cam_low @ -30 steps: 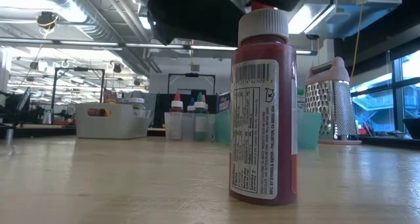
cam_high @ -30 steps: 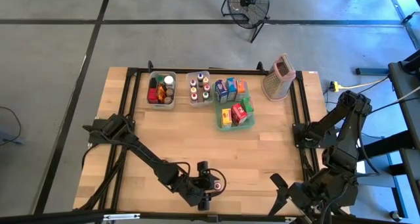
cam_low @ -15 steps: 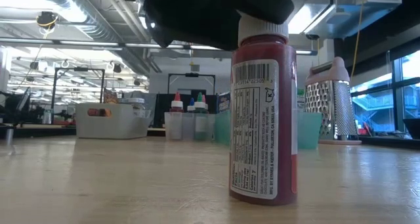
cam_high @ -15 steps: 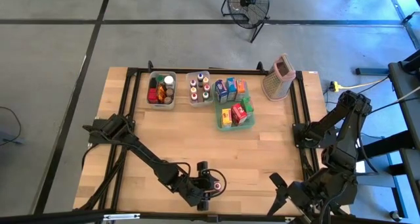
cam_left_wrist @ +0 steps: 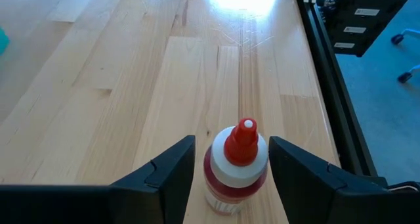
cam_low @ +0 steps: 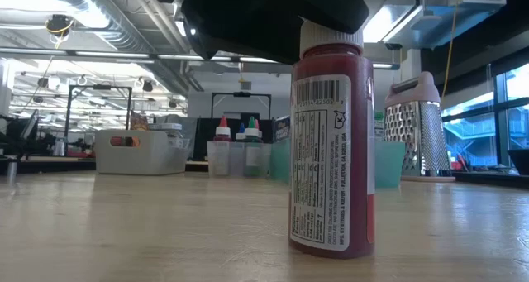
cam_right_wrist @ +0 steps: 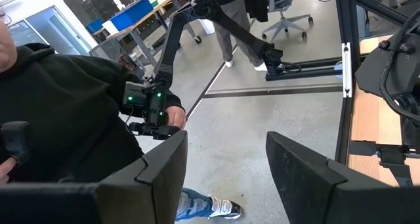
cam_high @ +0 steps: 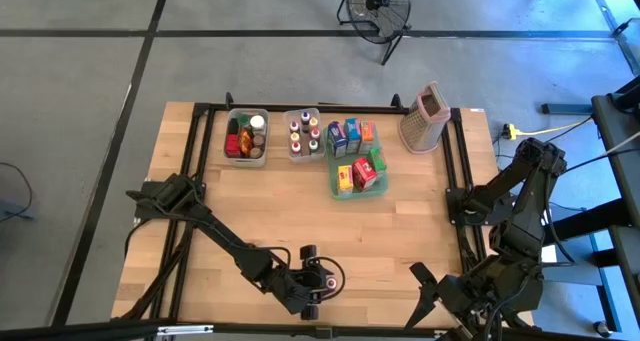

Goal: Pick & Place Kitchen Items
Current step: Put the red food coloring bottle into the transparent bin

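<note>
1. The wooden table [cam_high: 300,216] fills the middle of the high view, and nothing on it has shifted over the last second: the two clear bins [cam_high: 246,136] of jars and the green tray [cam_high: 357,191] of small cartons sit at its upper centre, and the box grater [cam_high: 424,117] stands to their right.
2. The right arm waits off the table's lower right corner – its gripper [cam_high: 432,291] hangs spread and empty, unchanged, and its wrist view looks out at the floor and a seated person in a dark hoodie.
3. The left gripper [cam_left_wrist: 231,165] is what has changed – it hangs over the bottle at the lower centre of the high view, so the dark housing now hides the red nozzle tip in the low view, and the fingers [cam_left_wrist: 172,163] have drawn inward.
4. They flank the white collar in the wrist view; whether they already press it I cannot tell.
5. The red sauce bottle [cam_low: 332,141] still stands upright on the boards, right of centre in the low view, well apart from the bins.
6. Judged from this, the pick is at the closing stage; lift and carry to a bin remain.
</note>
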Tool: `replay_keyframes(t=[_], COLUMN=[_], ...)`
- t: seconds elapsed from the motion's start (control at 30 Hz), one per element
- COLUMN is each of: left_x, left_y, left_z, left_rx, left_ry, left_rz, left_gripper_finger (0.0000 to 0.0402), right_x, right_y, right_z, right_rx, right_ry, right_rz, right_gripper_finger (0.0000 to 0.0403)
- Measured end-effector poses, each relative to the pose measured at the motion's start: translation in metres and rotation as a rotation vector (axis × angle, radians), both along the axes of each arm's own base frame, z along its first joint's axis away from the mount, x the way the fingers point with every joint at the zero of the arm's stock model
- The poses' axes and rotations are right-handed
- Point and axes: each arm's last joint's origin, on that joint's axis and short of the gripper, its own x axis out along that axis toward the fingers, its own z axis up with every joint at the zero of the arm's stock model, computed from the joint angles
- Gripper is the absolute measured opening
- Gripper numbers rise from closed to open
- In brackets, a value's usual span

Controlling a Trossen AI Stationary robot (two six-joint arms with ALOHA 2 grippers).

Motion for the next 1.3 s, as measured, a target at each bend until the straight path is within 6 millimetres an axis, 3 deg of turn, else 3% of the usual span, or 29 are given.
replay_keyframes(t=[0.33,0.93,1.3], left_x=[0.0016,-0.0003,-0.0009], left_y=[0.0025,0.0039,0.0054], left_z=[0.0000,-0.0023,-0.0015], left_rx=[0.000,0.002,-0.027], left_ry=[0.000,0.022,0.011], left_rz=[0.007,0.038,0.098], left_gripper_finger=[0.0181,0.0115,0.0114], right_x=[0.0001,0.0006,0.0006], right_y=[-0.0001,-0.0004,-0.0003], right_z=[0.0001,0.0000,-0.0002], right_rx=[0.008,0.014,0.014], right_ry=[0.006,0.011,0.013], right_rz=[-0.003,-0.008,-0.005], right_gripper_finger=[0.0211,0.0211,0.0211])
